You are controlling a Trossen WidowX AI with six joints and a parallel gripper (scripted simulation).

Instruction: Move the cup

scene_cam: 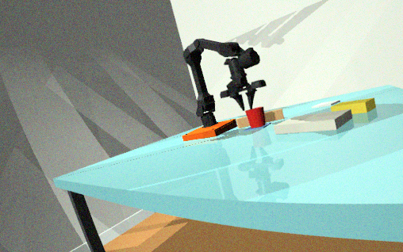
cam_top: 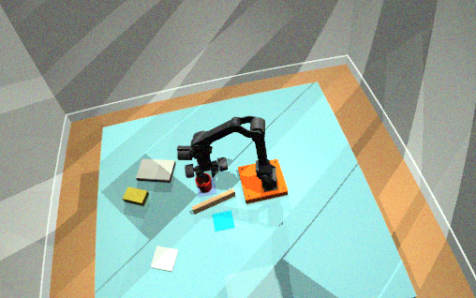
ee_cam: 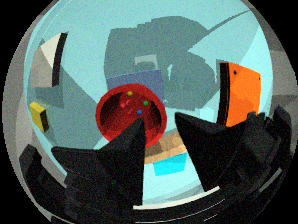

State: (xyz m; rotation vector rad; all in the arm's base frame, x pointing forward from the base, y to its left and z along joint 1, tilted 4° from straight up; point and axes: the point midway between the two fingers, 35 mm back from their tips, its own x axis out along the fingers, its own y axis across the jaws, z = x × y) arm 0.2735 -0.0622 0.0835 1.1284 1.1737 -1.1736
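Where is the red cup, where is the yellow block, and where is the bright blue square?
red cup (scene_cam: 255, 117): exterior view, on the cup's side wall.
yellow block (cam_top: 135, 195): top view, on the block's top face.
bright blue square (cam_top: 223, 220): top view, in the square's middle.

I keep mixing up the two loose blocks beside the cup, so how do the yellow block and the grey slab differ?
The yellow block is bright yellow; the grey slab is pale grey with a lighter top. The yellow block has the smaller footprint; the grey slab spreads wider. In the top view the grey slab lies closer to the red cup; the yellow block sits further out. Both lie flat on the table, untouched by the gripper.
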